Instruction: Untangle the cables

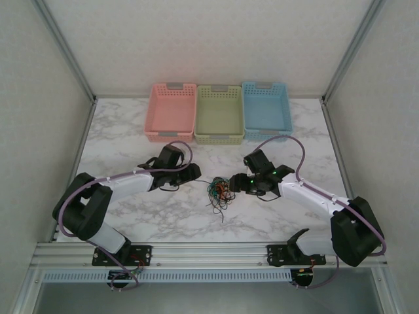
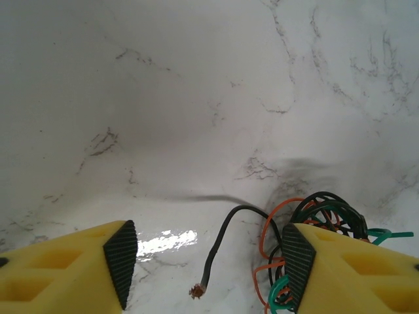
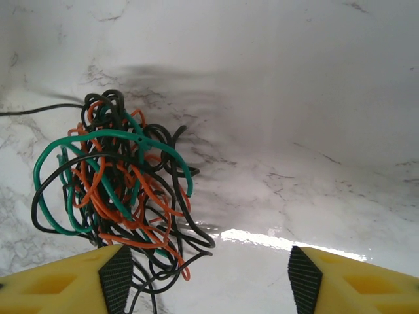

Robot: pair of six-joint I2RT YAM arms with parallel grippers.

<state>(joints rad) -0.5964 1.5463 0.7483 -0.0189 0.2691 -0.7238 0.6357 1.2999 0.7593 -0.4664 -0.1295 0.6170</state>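
Note:
The cables (image 1: 219,191) lie as one tangled clump of thin black, orange and green wires on the marble table, between the two arms. My left gripper (image 1: 196,174) sits just left of the clump. In the left wrist view it (image 2: 209,265) is open, and a loose black cable end (image 2: 216,252) with a bare copper tip lies between its jaws, touching neither pad. The clump (image 2: 321,212) presses up by the right finger (image 2: 298,265). My right gripper (image 1: 234,183) is open just right of the clump. In its wrist view (image 3: 209,282), the tangle (image 3: 111,183) sits ahead and left, with black and orange loops beside the left pad (image 3: 116,284).
Pink (image 1: 171,135), green (image 1: 219,138) and blue (image 1: 266,131) baskets stand in a row at the back of the table. Metal frame rails run along both sides and the near edge. Bare marble surrounds the clump.

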